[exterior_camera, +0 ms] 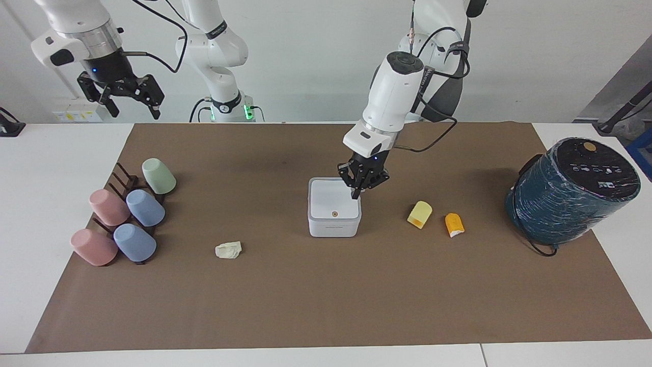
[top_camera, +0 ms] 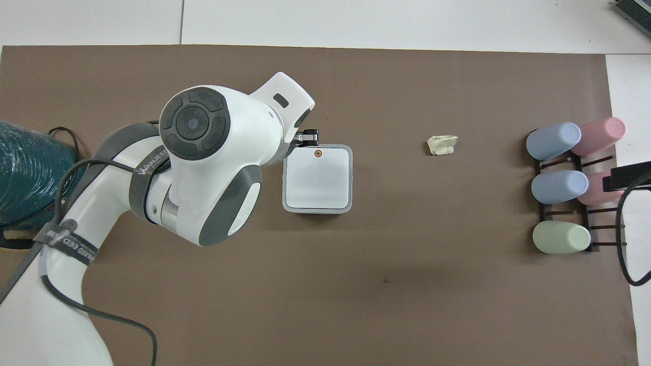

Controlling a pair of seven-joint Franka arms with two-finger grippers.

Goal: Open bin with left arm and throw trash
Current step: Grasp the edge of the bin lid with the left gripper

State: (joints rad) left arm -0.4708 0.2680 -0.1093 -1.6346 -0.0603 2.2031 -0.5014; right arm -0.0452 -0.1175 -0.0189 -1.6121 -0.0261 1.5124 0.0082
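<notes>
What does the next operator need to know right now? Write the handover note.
Left pincer: shut, holding nothing, tip over the bin's closed lid, at the edge toward the left arm's end.
Right pincer: open, waiting raised above its own end of the table.
Trash on the mat: paper wad toward the right arm's end; yellow piece and orange piece toward the left arm's end.
Done: approach, left pincer closed.
Left: open the lid, bin all three scraps.
</notes>
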